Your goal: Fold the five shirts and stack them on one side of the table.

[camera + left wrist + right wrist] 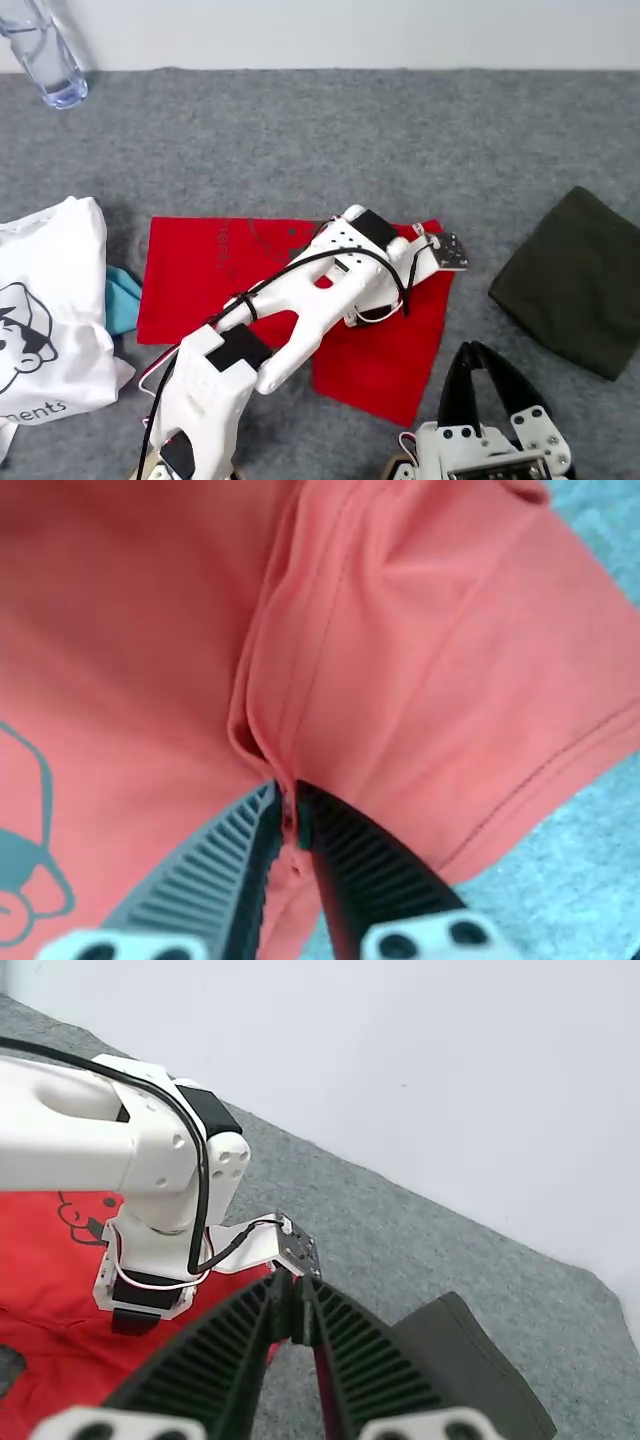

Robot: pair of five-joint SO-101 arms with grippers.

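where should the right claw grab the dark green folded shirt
On the dark green shirt, probably pinch the edge nearest the right claw, coming in low from that side: it lies flat, folded and turned diagonally, so that layered edge is closest.

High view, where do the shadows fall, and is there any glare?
High view: even light, a soft shadow on the mat beside the white shirt, highlights on the bottle. Left wrist view: a dark shadow in the fold of the red shirt at the fingers.

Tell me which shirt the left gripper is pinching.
The red shirt: the left gripper is shut on a fold of it. The white shirt and dark green shirt lie apart.
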